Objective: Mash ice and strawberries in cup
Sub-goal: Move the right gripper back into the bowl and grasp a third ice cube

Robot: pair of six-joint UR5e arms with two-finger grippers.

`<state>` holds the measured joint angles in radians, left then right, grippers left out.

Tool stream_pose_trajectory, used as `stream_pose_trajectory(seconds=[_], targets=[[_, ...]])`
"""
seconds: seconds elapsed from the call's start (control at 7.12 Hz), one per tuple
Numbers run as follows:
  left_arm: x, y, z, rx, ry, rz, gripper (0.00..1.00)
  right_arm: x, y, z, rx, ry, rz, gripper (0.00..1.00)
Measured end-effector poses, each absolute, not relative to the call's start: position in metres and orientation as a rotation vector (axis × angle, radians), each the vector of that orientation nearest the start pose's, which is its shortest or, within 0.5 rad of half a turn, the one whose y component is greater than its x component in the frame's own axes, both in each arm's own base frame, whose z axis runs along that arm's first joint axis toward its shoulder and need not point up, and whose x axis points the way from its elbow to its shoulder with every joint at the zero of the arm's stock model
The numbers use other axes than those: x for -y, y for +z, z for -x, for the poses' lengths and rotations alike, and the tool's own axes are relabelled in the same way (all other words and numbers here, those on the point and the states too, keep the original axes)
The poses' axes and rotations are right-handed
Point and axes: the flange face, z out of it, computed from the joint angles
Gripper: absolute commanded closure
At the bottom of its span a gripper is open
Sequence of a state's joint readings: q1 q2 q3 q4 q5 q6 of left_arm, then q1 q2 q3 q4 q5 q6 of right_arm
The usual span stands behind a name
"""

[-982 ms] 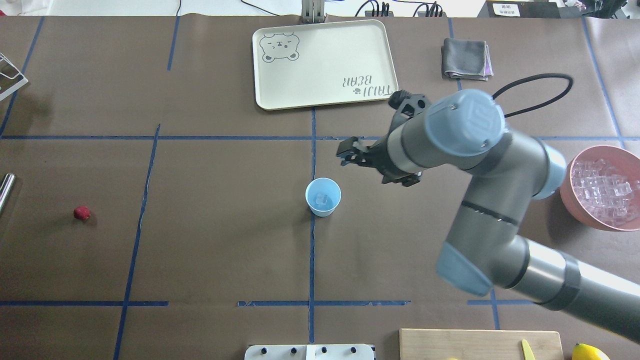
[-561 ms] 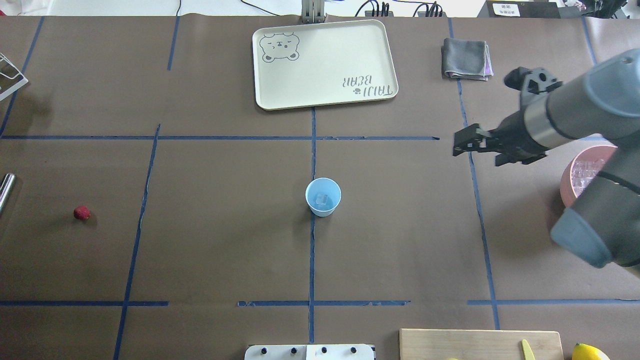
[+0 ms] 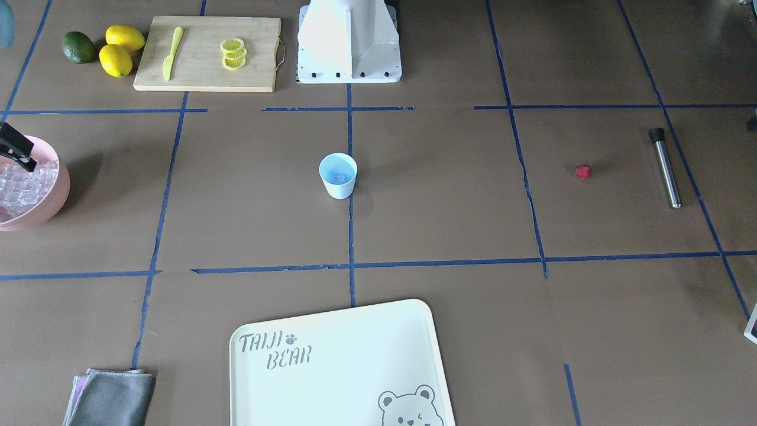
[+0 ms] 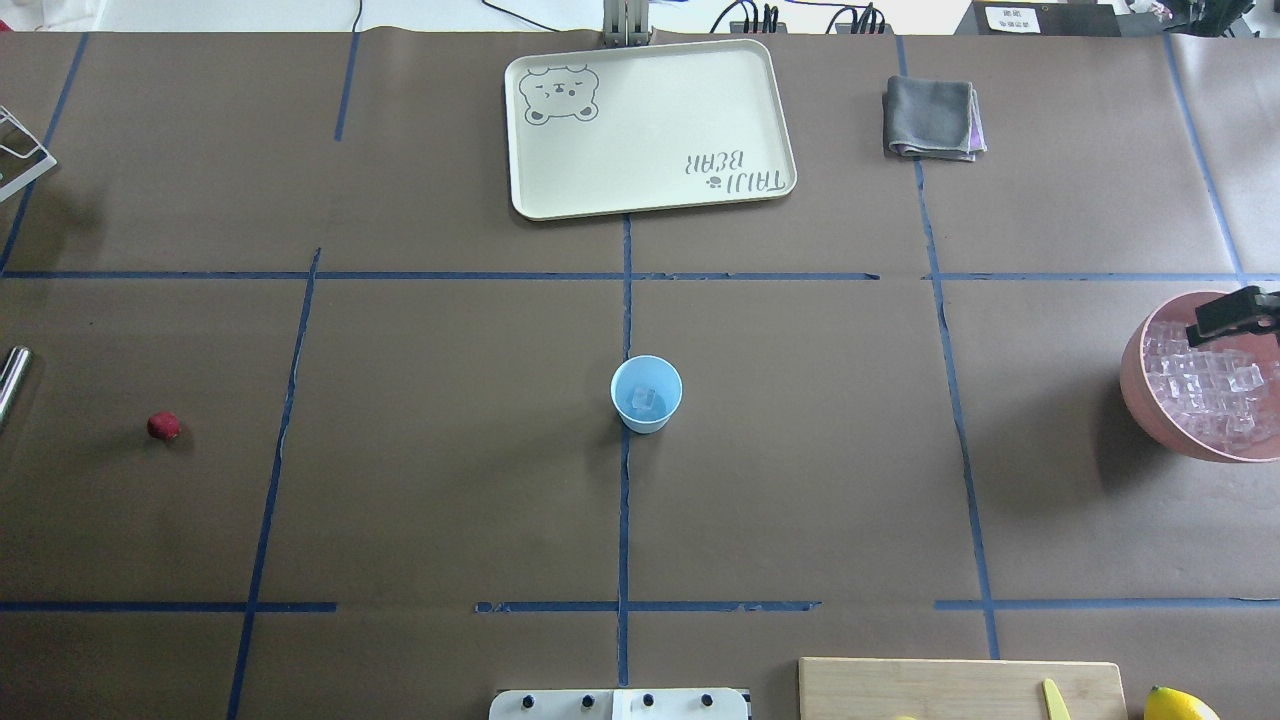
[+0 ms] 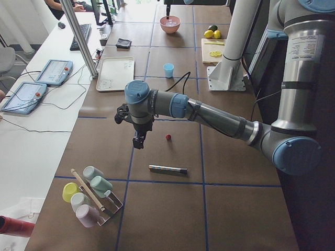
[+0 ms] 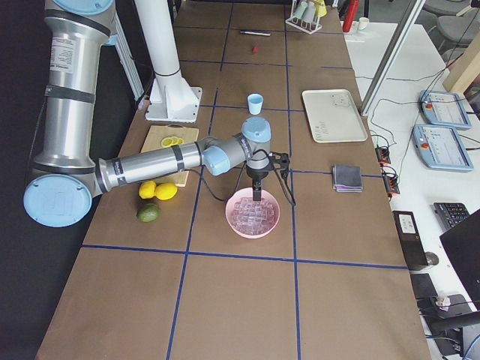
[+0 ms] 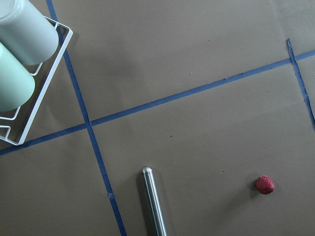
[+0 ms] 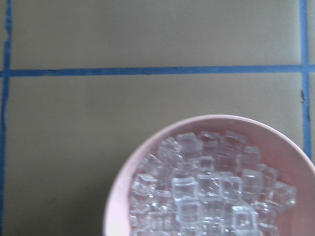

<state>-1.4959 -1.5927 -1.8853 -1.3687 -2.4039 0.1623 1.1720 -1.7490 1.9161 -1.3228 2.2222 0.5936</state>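
Cup [image 3: 338, 188] first, on the front camera: it stands upright mid-worktop [image 3: 449, 201], right on a blue tape line, with one cube of ice [image 3: 339, 176] lying in its bottom. The strawberry [image 3: 583, 171] sits well apart on bare paper, near a steel rod [image 3: 666, 168]. At the opposite end is the pink bowl [image 3: 58, 192], heaped with more ice, and a black sliver of the right tool [image 3: 18, 155] pokes in over its rim. Released or clenched, I cannot tell.

Overhead: cup dead centre, berry far out left, bowl at the right edge with the tool's dark tip across its far rim. A cream tray [image 4: 650, 130] and a folded grey cloth [image 4: 932, 118] lie along the far side.

Left-end camera: the near arm reaches out low and the left tool [image 5: 138, 142] points down above the worktop, near the strawberry. I cannot tell its grip from here.

Right-end camera: the right tool hangs straight down over the bowl. Whether it touches the cubes is unclear.

Left wrist: the berry is lower right, the rod's rounded end is at the bottom, and a wire rack [image 7: 47, 105] of pale cups fills the top-left corner.

Right wrist: the bowl's rim curves in, piled with glassy cubes.
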Motion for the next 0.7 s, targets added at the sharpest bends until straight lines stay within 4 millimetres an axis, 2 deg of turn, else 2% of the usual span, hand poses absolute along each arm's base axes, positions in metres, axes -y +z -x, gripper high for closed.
stream_pose_trajectory(seconds=[0.14,0.28,0.7], targets=[[0.489,0.513,0.023,-0.828,0.279,-0.162,0.00,0.421,0.568,0.092,0.737,0.051,-0.023,0.01],[0.487,0.516,0.023,-0.828,0.281,-0.167,0.00,0.418,0.580,0.089,0.727,0.053,-0.007,0.01],[0.480,0.523,0.023,-0.827,0.289,-0.182,0.00,0.427,0.597,0.098,0.715,0.046,0.020,0.02]])
